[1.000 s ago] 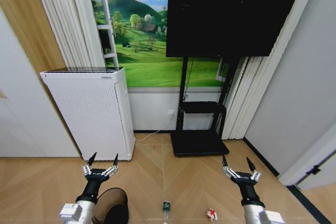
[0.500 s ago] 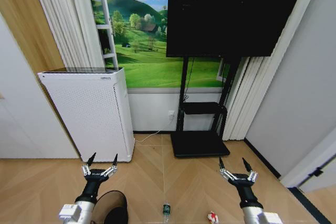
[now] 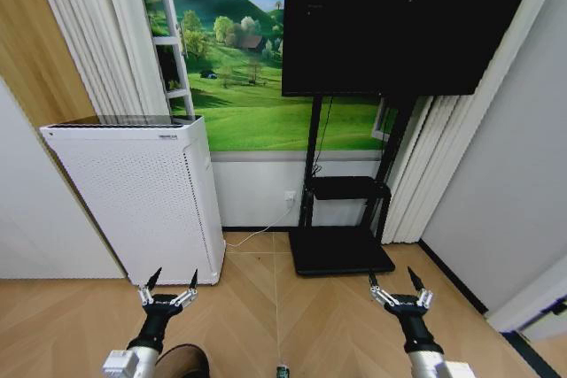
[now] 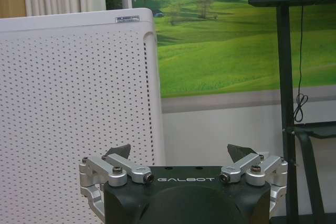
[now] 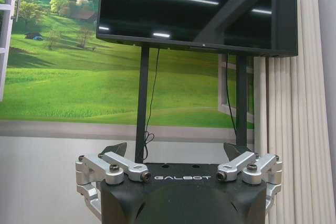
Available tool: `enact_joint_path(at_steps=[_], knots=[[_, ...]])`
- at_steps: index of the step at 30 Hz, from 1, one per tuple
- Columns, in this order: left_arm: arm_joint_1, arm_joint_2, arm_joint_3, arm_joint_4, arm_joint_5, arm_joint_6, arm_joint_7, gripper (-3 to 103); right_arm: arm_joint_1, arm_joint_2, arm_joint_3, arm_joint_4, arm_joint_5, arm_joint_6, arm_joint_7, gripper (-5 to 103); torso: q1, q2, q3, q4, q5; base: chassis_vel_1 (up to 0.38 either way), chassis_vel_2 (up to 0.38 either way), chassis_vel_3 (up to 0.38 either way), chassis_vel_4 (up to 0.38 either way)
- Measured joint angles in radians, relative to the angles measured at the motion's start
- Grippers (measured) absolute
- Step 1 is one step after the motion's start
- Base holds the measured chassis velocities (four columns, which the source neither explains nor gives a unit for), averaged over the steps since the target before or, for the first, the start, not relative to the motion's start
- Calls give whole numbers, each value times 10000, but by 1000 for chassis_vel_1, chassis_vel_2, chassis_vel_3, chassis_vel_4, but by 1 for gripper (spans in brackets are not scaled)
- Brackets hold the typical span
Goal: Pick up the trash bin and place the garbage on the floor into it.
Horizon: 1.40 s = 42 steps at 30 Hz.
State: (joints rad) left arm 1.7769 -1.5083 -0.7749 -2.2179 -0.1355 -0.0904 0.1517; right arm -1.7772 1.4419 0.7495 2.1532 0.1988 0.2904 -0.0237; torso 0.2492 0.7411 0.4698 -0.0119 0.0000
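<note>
Both grippers, left (image 3: 172,282) and right (image 3: 393,286), are held forward with fingers spread and nothing gripped, probably just staged for the pickup, while the bin (image 3: 183,362) and a bottle (image 3: 282,369) are left low on the floor (image 3: 292,316).
</note>
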Motion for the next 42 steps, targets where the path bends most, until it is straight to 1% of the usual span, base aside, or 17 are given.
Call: enact_joint_path(at_steps=[1, 3, 5, 7, 11, 18, 22, 24, 28, 29, 31, 33, 37, 38, 39, 40, 42], knots=[[0, 0, 0, 0, 0, 0, 0, 100, 0, 0, 0, 0, 0, 0, 0, 100, 0, 0, 0, 0, 0, 60, -45, -55, 44], [122, -40, -90, -98, 193, -299, -25, 100, 15, 6, -9, -98, -5, 0, 22, 100, -1, 2, 0, 0, 1, 20, -29, -18, 22], [143, -48, -110, -124, 243, -333, -33, 100, 16, 12, -12, -119, -1, 2, 27, 100, -1, 2, 0, 0, 0, 0, 0, 0, 0], [236, -112, -315, -329, 690, -367, -67, 100, 22, 38, -26, -244, 73, 34, 76, 100, 0, 0, 0, -2, 1, 0, 0, 0, 0], [278, -167, -453, -487, 831, -486, -74, 100, 42, 69, -27, -334, 104, 53, 104, 100, -14, -37, -19, -2, 0, 0, 0, 0, 0], [567, -265, -938, -541, 674, -1026, 226, 100, 82, 485, -24, -839, -140, -55, 951, 100, -153, -369, -220, -2, 1, 0, 0, 0, 0], [585, -248, -1045, -465, 543, -1215, 395, 100, 52, 515, -26, -876, -201, 17, 954, 100, -205, -493, -292, -2, -1, 0, 0, 0, 0], [570, -228, -1076, -482, 139, -1579, 918, 100, 2, 579, -26, -1004, -303, 281, 759, 100, -273, -663, -393, -2, -2, 0, 0, 0, 0], [506, -232, -941, -603, -123, -1817, 1206, 101, -62, 653, -29, -1197, -426, 566, 502, 100, -331, -807, -478, -3, 1, 0, 0, 0, 0], [465, -247, -829, -653, -223, -1901, 1291, 99, -87, 678, -41, -1313, -494, 722, 426, 100, -363, -884, -523, -3, 0, 0, 0, 0, 0], [427, -269, -660, -732, -290, -1924, 1313, 94, -128, 694, -55, -1435, -632, 814, 389, 100, -398, -977, -581, -3, 1, 0, 0, 0, 0], [409, -277, -605, -755, -287, -1923, 1314, 94, -139, 697, -57, -1470, -681, 830, 386, 100, -411, -1010, -602, -3, 1, 0, 0, 0, 0], [263, -348, -410, -816, -65, -1905, 1252, 88, -180, 711, -70, -1539, -849, 834, 456, 100, -472, -1148, -677, -3, 1, 0, 0, 0, 0], [232, -366, -383, -827, -11, -1886, 1222, 88, -182, 711, -69, -1539, -874, 821, 489, 100, -484, -1174, -691, -3, 1, 0, 0, 0, 0], [153, -416, -285, -873, 125, -1767, 1105, 95, -186, 703, -64, -1533, -929, 740, 575, 100, -521, -1270, -749, -3, 1, 0, 0, 0, 0], [79, -448, -103, -946, 269, -1651, 1034, 100, -191, 659, 18, -1464, -1018, 671, 649, 100, -606, -1507, -901, -2, 1, 0, 0, 0, 0], [74, -479, -48, -948, 307, -1643, 1035, 97, -207, 674, 52, -1458, -1041, 668, 672, 100, -644, -1609, -968, -3, 1, 0, 0, 0, 0]])
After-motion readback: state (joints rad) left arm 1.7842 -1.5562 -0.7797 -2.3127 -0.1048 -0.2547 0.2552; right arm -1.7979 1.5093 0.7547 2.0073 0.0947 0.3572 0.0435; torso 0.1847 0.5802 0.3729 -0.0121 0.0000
